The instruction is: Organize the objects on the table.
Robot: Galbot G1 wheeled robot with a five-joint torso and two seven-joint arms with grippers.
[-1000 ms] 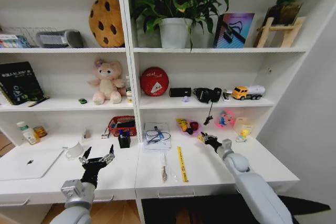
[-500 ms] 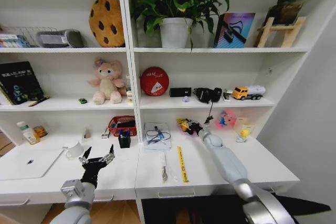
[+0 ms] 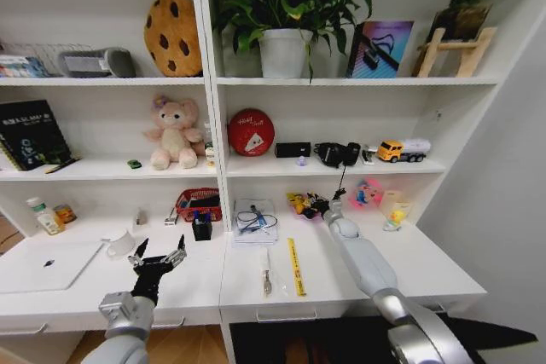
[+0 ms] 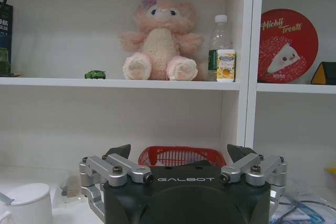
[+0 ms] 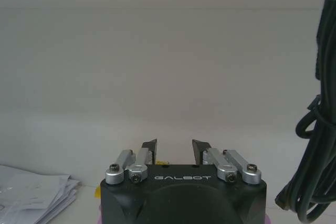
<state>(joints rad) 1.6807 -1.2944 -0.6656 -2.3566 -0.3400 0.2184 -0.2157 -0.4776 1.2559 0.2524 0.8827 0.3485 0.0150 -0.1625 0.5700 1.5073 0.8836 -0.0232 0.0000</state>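
Head view: the right gripper (image 3: 321, 205), fingers apart, reaches the back of the long white bench (image 3: 341, 274), behind the yellow ruler (image 3: 295, 267). Left wrist view: the left gripper (image 4: 179, 153) hangs spread wide. Right wrist view: right fingers (image 5: 150, 146) sit parted, empty.

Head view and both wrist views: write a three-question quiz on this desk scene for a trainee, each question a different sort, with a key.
1. True or false: the yellow ruler lies on the table.
2. Which gripper has reached to the back of the desk? A) left gripper B) right gripper
3. Fill in: the tiny green toy car sits on the shelf beside the pink ____.

Key: 1 true; 2 B; 3 teddy bear.
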